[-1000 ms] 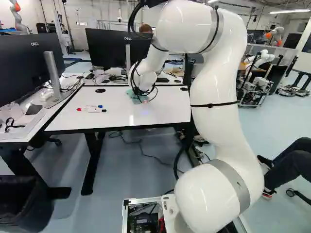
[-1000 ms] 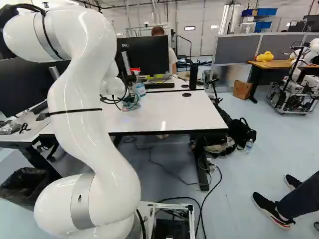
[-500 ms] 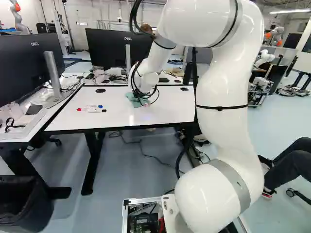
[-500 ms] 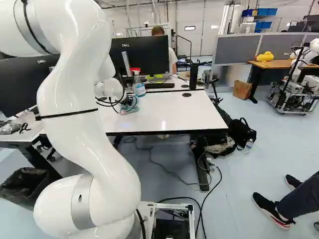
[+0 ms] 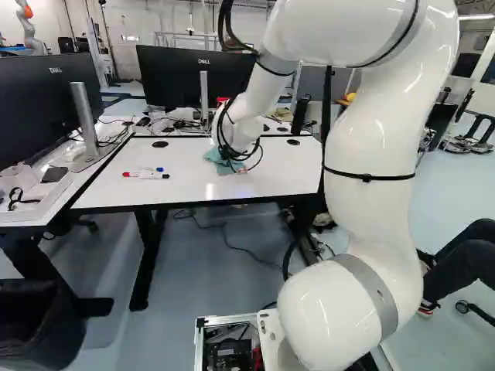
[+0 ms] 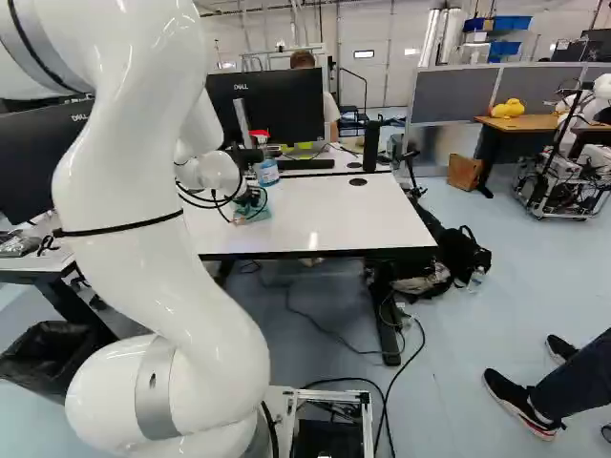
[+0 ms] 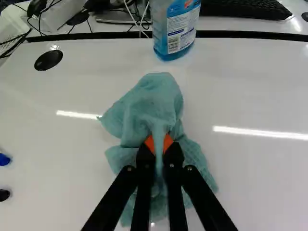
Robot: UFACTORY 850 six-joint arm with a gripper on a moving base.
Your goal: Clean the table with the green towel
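In the left base view my gripper (image 5: 239,167) is low over the white table (image 5: 193,184), partly hidden by cables, with the green towel (image 5: 219,160) bunched under it. The wrist view shows the gripper (image 7: 159,144) shut on a raised fold of the towel (image 7: 155,103), which is pinched between the orange pads. The rest of the cloth lies crumpled on the tabletop around and ahead of the fingers. Three markers (image 5: 145,175) lie on the table, left of the towel in the left base view.
A spray bottle with blue liquid (image 7: 175,30) stands just beyond the towel, near the dark seam at the table's far edge. Monitors (image 5: 189,77) and a keyboard (image 7: 243,8) are behind it. Another robot (image 6: 573,134) stands at the far right.
The towel has slid a little toward the table's near edge with my gripper. My arm's upper part has swung right in the left base view. The base has not moved.
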